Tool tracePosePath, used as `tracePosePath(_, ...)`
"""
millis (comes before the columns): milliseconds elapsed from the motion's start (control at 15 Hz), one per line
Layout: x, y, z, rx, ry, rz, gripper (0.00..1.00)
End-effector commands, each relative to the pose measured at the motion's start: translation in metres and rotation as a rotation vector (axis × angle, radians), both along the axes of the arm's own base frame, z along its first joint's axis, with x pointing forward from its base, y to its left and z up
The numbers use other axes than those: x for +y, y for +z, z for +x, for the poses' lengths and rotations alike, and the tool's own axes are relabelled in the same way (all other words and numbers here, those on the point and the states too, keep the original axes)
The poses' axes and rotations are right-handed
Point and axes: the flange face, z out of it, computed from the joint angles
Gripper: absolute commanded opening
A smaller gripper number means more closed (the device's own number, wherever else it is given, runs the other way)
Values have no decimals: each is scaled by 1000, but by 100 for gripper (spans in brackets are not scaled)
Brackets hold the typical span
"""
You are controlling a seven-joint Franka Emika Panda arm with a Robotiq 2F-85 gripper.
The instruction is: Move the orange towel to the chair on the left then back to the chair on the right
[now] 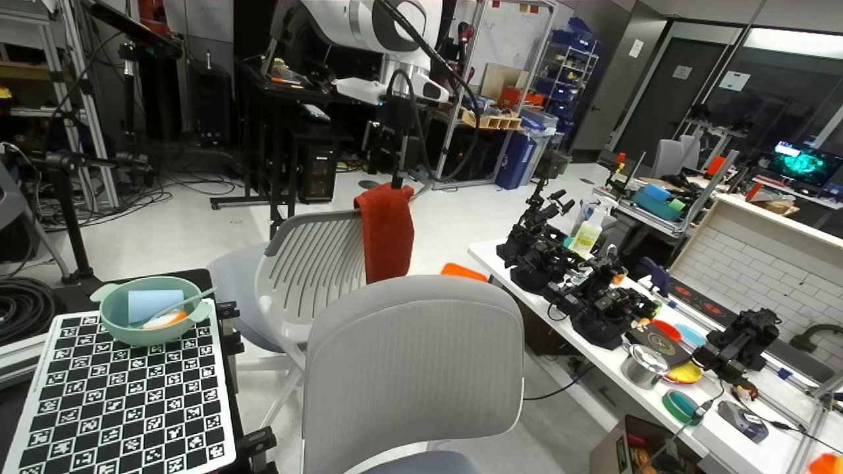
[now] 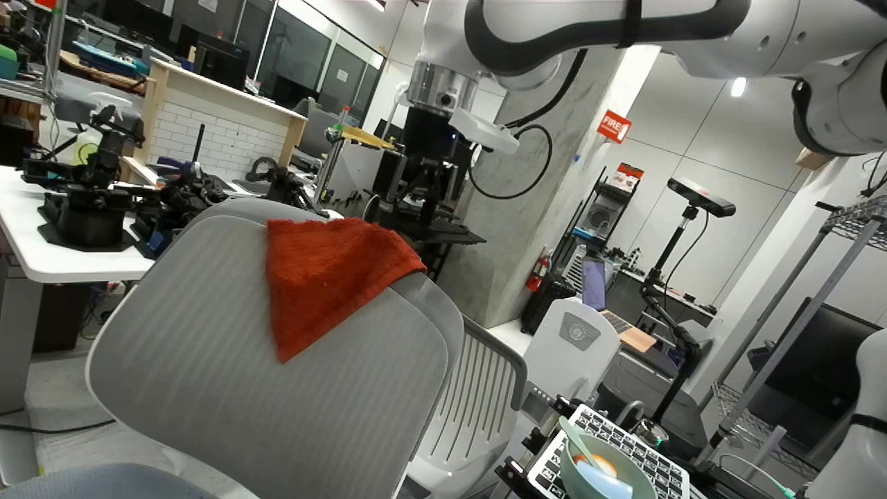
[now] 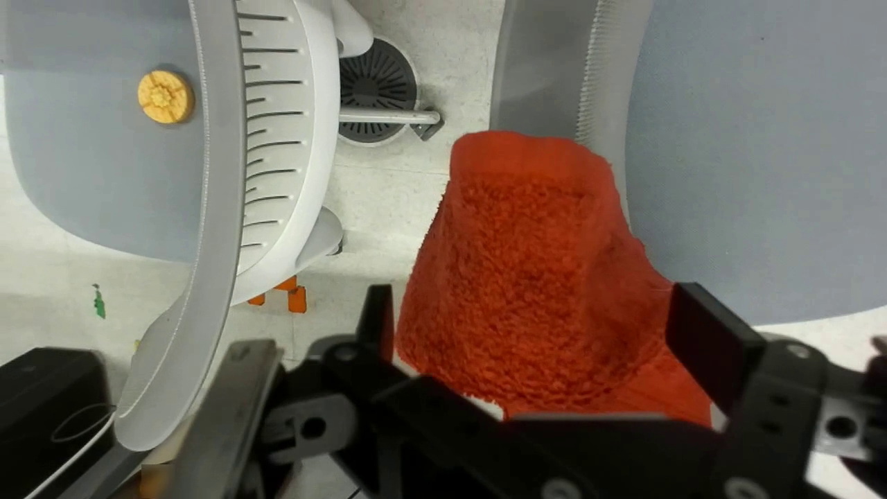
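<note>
- Towel point(image 2: 332, 274) draped over chair point(image 2: 208, 346) back (R one in wrist view).
- Claw point(image 3: 533, 322) spread wide; towel shows in gap, not gripped. Contact unclear.
- Prob. light, soft, floppy, not fragile; rough pile shd. resist slipping.
- Best pinch: fold atop back, cloth only, so chair doesn't drag.

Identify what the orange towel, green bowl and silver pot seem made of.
Orange towel: matt, probably cotton terry; fuzzy pile shows in the wrist view.
Green bowl: low-gloss, perhaps plastic or silicone; smooth and evenly coloured.
Silver pot: likely polished steel or similar metal; mirror-like highlights.
</note>
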Motion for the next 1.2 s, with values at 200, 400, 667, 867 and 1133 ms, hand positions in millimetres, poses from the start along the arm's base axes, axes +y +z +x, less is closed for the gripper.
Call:
tracePosePath(200,-6,-25,18,-16,6,-24,73)
tracePosePath(400,-10,-29,24,-25,1,-19,49)
tracePosePath(667,-9,-25,27,-33,1,-18,19)
tracePosePath(867,-4,-6,28,-55,5,-7,1)
tracePosePath(1133,-7,39,36,-115,-3,20,3)
